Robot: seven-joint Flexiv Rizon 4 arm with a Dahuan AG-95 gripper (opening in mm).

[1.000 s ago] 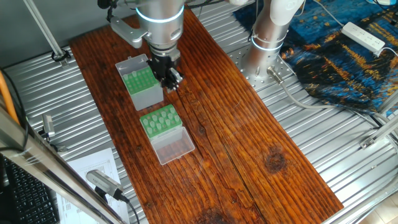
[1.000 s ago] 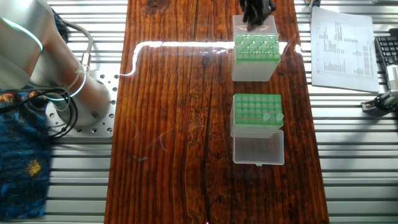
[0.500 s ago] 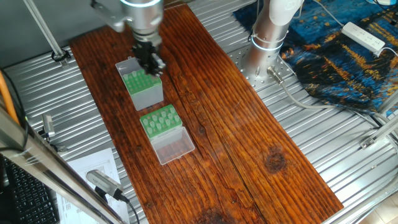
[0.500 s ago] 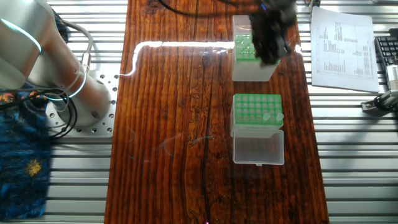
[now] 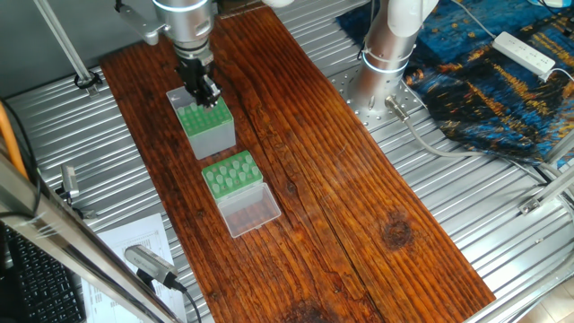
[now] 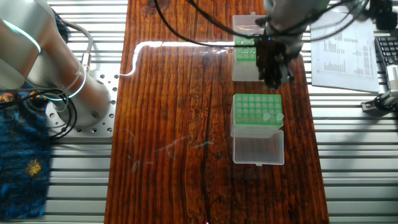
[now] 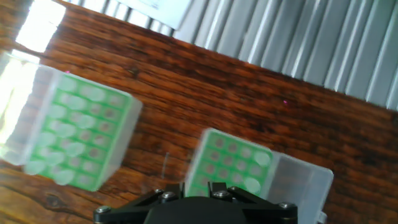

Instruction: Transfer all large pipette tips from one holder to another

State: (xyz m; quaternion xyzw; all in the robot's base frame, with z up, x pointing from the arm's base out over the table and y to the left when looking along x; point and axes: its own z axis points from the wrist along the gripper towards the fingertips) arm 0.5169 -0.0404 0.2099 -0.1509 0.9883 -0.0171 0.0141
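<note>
- The gripper (image 5: 204, 90) hangs over the tall grey-sided tip box (image 5: 208, 126), right above its green top plate, at about 11 o'clock on the wooden table (image 5: 359, 206).
- Fingers too dark and bunched to read; I cannot tell whether they are spread or pressed together.
- In the hand view, the tall box (image 7: 71, 134) carries two pale pipette tips (image 7: 62, 127) at one edge.
- The low green rack (image 6: 256, 114) sits just beside it, clear lid (image 6: 258, 147) flopped open, with many tips (image 6: 272, 116) showing across its grid.
- A printed sheet (image 6: 341, 46) lies on the metal bench at 2 o'clock.
</note>
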